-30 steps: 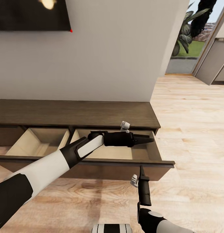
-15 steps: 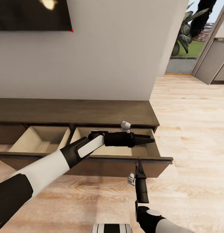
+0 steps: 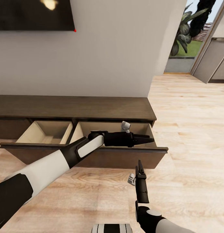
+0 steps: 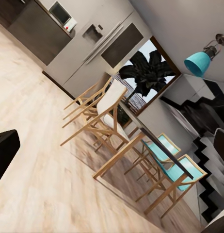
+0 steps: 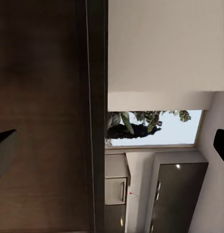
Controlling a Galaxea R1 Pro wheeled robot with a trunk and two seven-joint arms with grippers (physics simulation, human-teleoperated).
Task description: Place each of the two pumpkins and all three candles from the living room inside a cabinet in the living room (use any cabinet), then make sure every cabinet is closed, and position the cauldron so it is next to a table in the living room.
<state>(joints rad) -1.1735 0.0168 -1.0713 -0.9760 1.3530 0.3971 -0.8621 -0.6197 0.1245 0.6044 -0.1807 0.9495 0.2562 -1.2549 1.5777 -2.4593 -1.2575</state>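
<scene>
A drawer of the cabinet (image 3: 73, 108) stands open, apparently empty; closing remains. Left gripper (image 3: 150, 140) at 3 o'clock, fingers open, empty; right gripper (image 3: 139, 164) fingers: cannot tell.

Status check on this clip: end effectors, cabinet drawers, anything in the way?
Left end effector open, empty, over the open drawer. Right end effector at its front. Cabinet: one wide drawer out. Nothing in the way.

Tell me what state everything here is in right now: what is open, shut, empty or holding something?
cabinet: its wide drawer pulled out.
drawer: open; the two compartments in sight look empty.
left gripper: over the open drawer, holding nothing; fingers spread wide apart.
right gripper: just in front of the drawer front, pointing at it, holding nothing; narrow from the head view.
TV: dark screen, a lamp reflected in it.
</scene>
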